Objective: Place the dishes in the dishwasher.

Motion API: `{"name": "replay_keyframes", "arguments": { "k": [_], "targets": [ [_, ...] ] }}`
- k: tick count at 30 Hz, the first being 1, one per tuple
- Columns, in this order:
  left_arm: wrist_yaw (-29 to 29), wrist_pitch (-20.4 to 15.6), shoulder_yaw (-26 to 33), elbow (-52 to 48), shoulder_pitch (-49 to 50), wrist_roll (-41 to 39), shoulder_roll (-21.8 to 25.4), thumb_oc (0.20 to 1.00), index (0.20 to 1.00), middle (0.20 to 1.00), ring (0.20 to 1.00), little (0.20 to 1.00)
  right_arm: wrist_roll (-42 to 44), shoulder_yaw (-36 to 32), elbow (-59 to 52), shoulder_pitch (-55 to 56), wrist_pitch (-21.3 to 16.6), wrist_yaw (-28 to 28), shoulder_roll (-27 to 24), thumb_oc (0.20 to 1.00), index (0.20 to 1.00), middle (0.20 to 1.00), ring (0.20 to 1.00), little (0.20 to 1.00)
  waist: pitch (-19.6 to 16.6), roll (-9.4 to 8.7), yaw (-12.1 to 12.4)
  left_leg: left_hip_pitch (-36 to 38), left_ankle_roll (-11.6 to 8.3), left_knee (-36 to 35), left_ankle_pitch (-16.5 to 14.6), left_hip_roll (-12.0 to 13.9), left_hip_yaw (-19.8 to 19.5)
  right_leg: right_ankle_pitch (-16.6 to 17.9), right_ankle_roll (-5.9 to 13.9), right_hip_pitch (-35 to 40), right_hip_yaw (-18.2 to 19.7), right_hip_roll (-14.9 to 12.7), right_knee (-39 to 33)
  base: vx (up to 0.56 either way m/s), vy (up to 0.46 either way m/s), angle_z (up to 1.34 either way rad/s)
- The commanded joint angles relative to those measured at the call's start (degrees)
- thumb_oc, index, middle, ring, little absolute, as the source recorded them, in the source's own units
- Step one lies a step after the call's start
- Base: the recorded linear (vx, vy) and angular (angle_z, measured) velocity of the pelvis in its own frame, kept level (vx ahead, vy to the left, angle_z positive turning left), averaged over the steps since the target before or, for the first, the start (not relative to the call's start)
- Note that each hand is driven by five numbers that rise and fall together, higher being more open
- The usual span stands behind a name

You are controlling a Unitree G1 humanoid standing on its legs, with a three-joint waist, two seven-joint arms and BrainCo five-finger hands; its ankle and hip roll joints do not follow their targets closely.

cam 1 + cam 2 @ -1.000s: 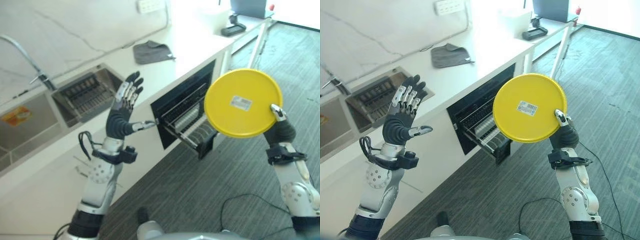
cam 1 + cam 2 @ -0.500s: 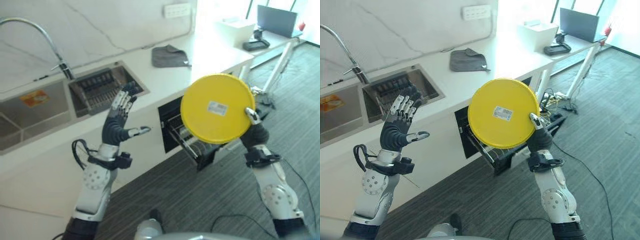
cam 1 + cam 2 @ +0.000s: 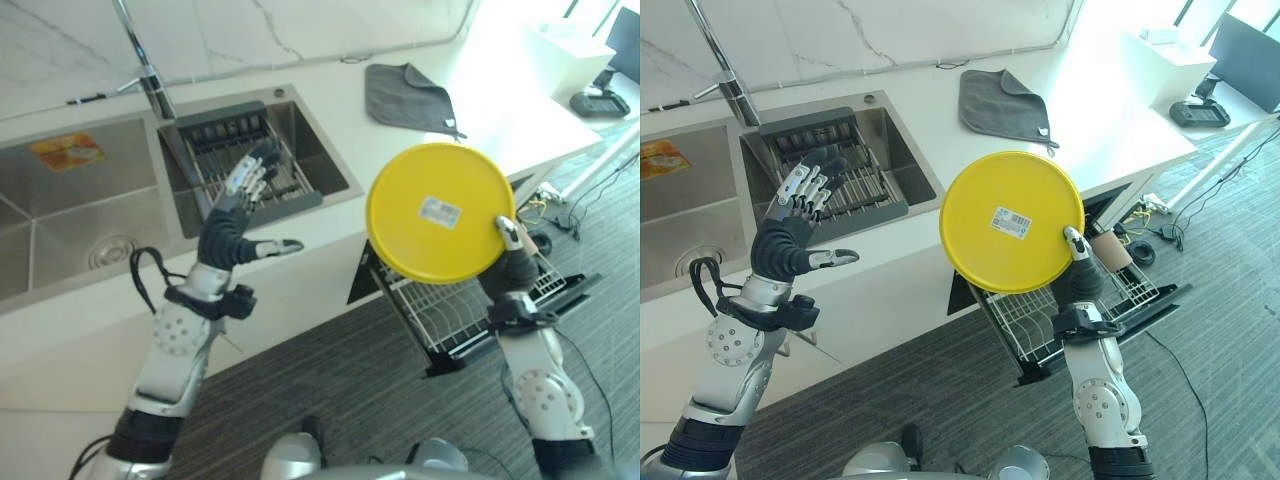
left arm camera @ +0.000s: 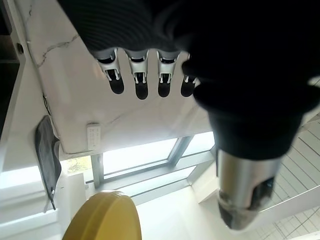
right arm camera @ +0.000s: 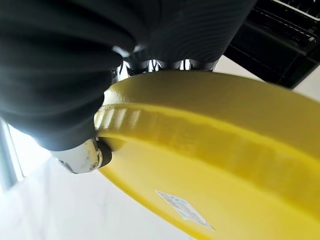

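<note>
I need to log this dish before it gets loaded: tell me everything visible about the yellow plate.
The yellow plate is round, plain and smooth, plastic by its look, with a small white printed sticker on the face turned to the head camera. The right hand pinches its lower right rim, thumb on the stickered face, holding it upright in the air above the pulled-out dishwasher rack. Nothing else touches it.

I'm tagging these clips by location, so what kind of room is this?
Most likely a kitchen. A white counter holds a steel sink with a tall faucet, and below the counter a dishwasher's wire rack is pulled out. The right robot hand holds a yellow plate above it.
</note>
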Motion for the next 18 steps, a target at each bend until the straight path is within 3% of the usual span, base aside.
{"name": "replay_keyframes", "arguments": {
  "k": [1, 4, 6, 9, 11, 13, 14, 15, 18],
  "targets": [
    [0.7, -1.32, 1.1, -3.38, -0.44, -1.04, 1.33, 1.0, 1.0, 1.0, 1.0, 1.0, 2.53, -2.18, -4.1, -3.31, -4.25, 1.52, 0.65, 0.2, 0.2, 0.2, 0.2, 0.2, -3.47, -2.67, -1.23, -1.17, -6.82, 0.95, -2.99, 2.41, -7.11, 9.64, 2.04, 5.84, 3.59, 0.79, -16.2, 0.21, -0.295, 0.4],
    [0.44, -1.41, -0.15, -3.08, -0.45, 0.9, 0.93, 1.0, 1.0, 1.0, 1.0, 1.0, 3.46, -2.12, -3.29, -3.13, -4.73, 1.08, 0.69, 0.2, 0.2, 0.2, 0.2, 0.2, -3.81, -3.76, -2.22, -0.39, -7.92, 0.91, -4.05, 4.08, -9.08, 13.66, 3.69, 5.32, 7.75, -0.66, -20.61, 0.18, -0.283, 0.62],
    [-0.24, -1.32, -0.34, -3.35, -0.51, 1.59, 0.88, 1.0, 1.0, 1.0, 1.0, 1.0, 4.73, -2.79, -3.32, -2.18, -5.19, 1.41, 0.5, 0.2, 0.2, 0.2, 0.2, 0.2, -4.06, -4.24, -2.88, -1.07, -8.12, 2.05, -4.49, 4.84, -11.44, 12.85, 3.54, 5.28, 11.67, -0.3, -22.22, 0.11, -0.373, 0.73],
    [-0.83, -0.78, -0.34, -4.42, -0.49, 1.77, 1.2, 1.0, 1.0, 1.0, 1.0, 1.0, 5.69, -3.25, -4.22, -1.33, -5.69, 0.7, 0.39, 0.2, 0.2, 0.2, 0.2, 0.2, -4.69, -4.42, -3.07, -2.19, -8.93, 2.84, -4.5, 6.22, -13.99, 10.45, 3.81, 6.66, 14.57, 0.91, -23.04, 0.05, -0.389, 0.76],
    [-0.52, -0.81, -0.35, -4.84, -0.32, 2.19, 1.45, 1.0, 1.0, 1.0, 1.0, 1.0, 5.84, -3.34, -4.78, -1.08, -5.85, 0.45, 0.07, 0.2, 0.2, 0.2, 0.2, 0.2, -4.87, -4.56, -2.79, -2.78, -9.33, 3.6, -4.67, 6.7, -15.51, 9.08, 3.87, 7.01, 14.13, 1.3, -22.49, 0.02, -0.42, 0.37],
    [-0.11, -1.62, 1.19, -5.31, 1.69, 1.28, 1.83, 1.0, 1.0, 1.0, 1.0, 1.0, 6.62, -2.6, -5.56, -2.74, -5.83, -1.43, -0.9, 0.2, 0.2, 0.2, 0.2, 0.2, -4.77, -3.82, -2.67, -1.18, -11.46, 1.22, -2.29, 10.62, -15.84, 8.2, 4.01, 7.04, 14.08, 3.64, -24.44, 0.0, -0.686, 0.23],
    [0.01, -1.52, 1.59, -5.39, 1.93, 1.13, 1.79, 1.0, 1.0, 1.0, 1.0, 1.0, 6.73, -2.46, -5.37, -3.16, -5.77, -1.58, -0.98, 0.2, 0.2, 0.2, 0.2, 0.2, -4.79, -3.63, -2.72, -0.73, -11.75, 0.37, -1.69, 11.37, -15.69, 7.99, 3.99, 7.13, 14.21, 4.22, -24.99, -0.03, -0.806, 0.2],
    [0.47, -1.18, 2.79, -5.42, 3.24, -0.53, 1.32, 1.0, 1.0, 1.0, 1.0, 1.0, 6.67, -2.18, -5.09, -3.63, -4.6, -1.79, -0.81, 0.2, 0.2, 0.2, 0.2, 0.2, -5.4, -2.54, -2.97, 0.4, -12.77, -2.8, 0.62, 13.48, -14.71, 6.77, 3.21, 7.47, 14.22, 6.5, -25.9, -0.03, -0.497, 0.0],
    [1.83, -1.27, 3.05, -6.19, 4.73, -1.42, 0.25, 1.0, 1.0, 1.0, 1.0, 1.0, 5.33, -1.66, -5.98, -3.5, -3.26, -2.09, -1.0, 0.2, 0.2, 0.2, 0.2, 0.2, -6.03, -1.6, -3.78, -0.39, -14.11, -3.16, 2.66, 15.8, -12.67, 5.6, 1.2, 7.49, 14.48, 8.68, -26.2, -0.07, -0.335, 0.0]
  ]
}}
